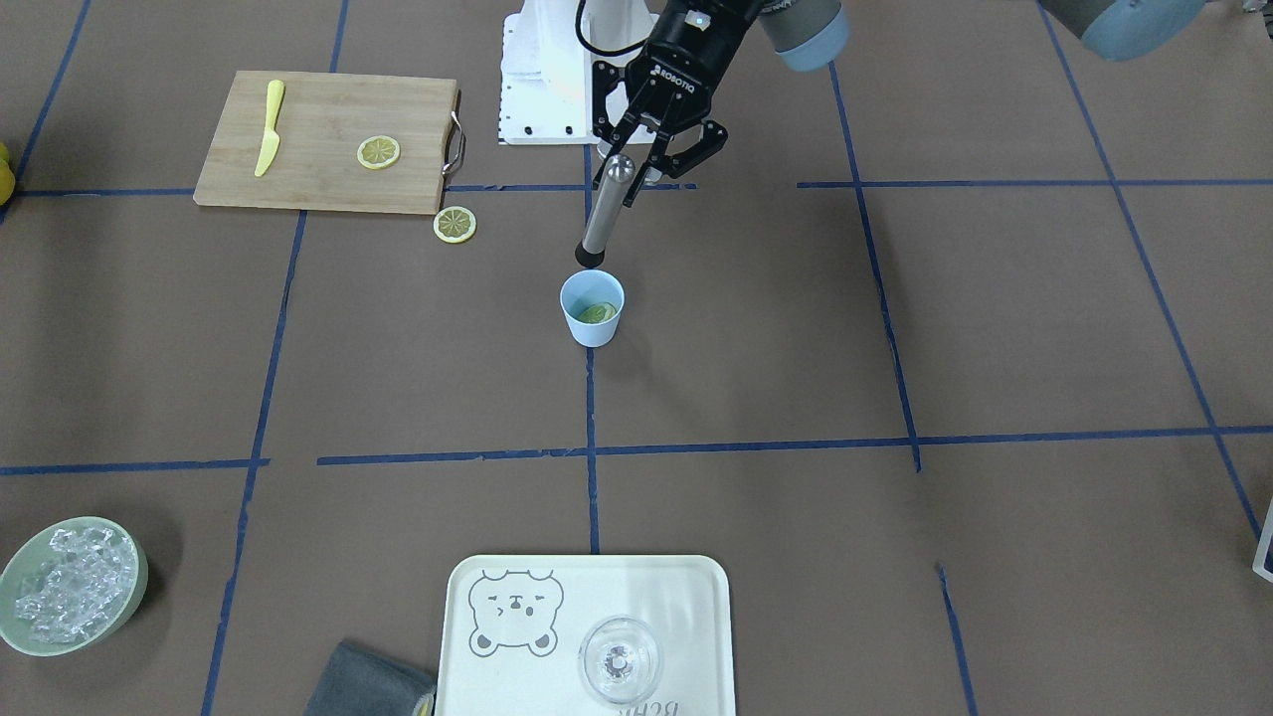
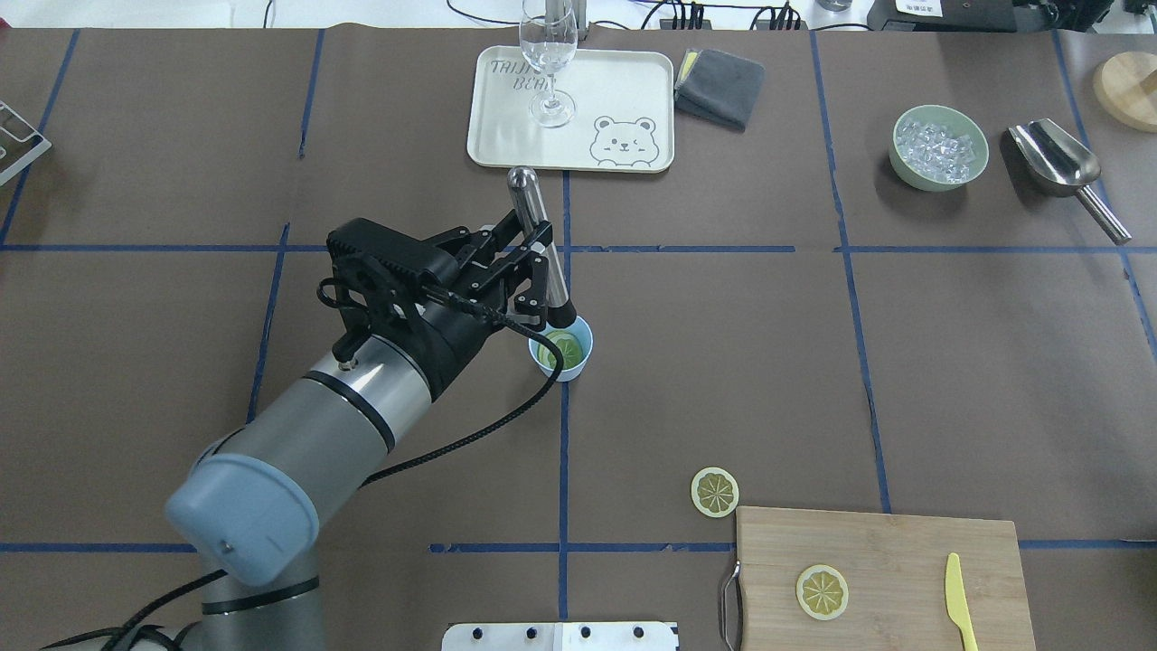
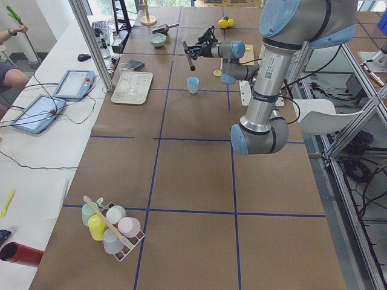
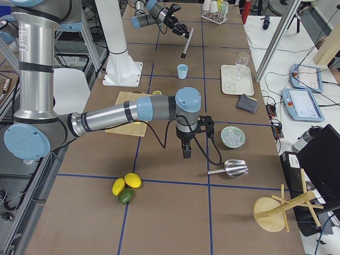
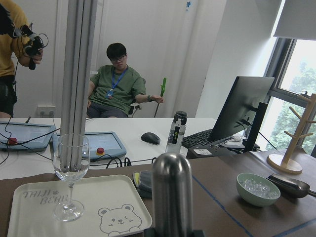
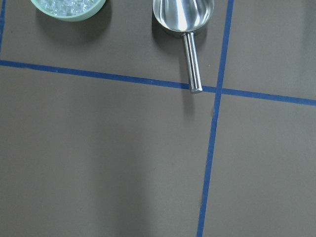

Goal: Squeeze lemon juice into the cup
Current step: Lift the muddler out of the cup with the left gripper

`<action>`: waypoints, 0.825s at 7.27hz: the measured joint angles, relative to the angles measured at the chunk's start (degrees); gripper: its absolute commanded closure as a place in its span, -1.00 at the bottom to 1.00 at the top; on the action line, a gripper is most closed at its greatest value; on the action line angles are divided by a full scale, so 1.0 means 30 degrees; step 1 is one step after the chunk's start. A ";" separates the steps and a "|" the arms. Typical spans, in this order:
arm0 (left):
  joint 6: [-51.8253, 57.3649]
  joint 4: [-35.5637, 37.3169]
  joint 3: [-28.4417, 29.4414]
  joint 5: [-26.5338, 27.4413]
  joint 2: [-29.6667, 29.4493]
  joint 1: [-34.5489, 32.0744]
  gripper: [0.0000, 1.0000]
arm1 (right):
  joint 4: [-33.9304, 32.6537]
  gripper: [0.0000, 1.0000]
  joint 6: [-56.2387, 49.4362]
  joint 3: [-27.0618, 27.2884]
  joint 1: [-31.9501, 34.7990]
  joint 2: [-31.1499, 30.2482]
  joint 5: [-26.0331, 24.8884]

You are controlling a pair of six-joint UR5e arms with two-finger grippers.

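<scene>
Front view: left gripper (image 1: 641, 171) clenched on a steel muddler (image 1: 603, 219). It's tilted, black tip just above the cup (image 1: 591, 330). Cup stands mid-worktop (image 1: 895, 328) on a blue tape line, with a lemon slice (image 1: 598, 314) lying inside. Cutting board (image 1: 318, 164) sits near the robot-side edge, toward the robot's right, with a yellow knife (image 1: 269, 127) and second slice (image 1: 379, 152) on it. Third slice (image 1: 454, 224) is on the worktop just off the board's corner.

Overhead: bear tray (image 2: 506, 145) at the far edge, wine glass (image 2: 548, 50) on it, grey cloth (image 2: 720, 86) just beside. Ice bowl (image 2: 938, 184) and metal scoop (image 2: 1058, 163) toward the far right corner.

Left side view: rack of cups (image 3: 104, 217) at the near end of the worktop.

Right side view: right gripper (image 4: 186, 151) points down near the ice bowl. Can't tell how its jaws stand.

Left wrist: muddler's rounded top in centre, tray and glass behind it.

Right wrist: scoop handle and ice bowl rim on the brown worktop.
</scene>
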 measured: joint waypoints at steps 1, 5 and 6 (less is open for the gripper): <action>-0.0398 0.0145 -0.0474 -0.3485 0.0851 -0.1636 1.00 | 0.0000 -1.00 0.0005 0.0086 0.0000 0.0003 -0.0007; -0.1811 0.4821 -0.1823 -1.9437 0.4505 -0.8605 1.00 | 0.0000 -1.00 0.0012 0.0250 0.0000 0.0000 -0.0030; -0.2613 0.6367 -0.2059 -2.1948 0.5371 -0.9877 1.00 | 0.0014 -1.00 0.0012 0.0256 0.0000 0.0002 -0.0036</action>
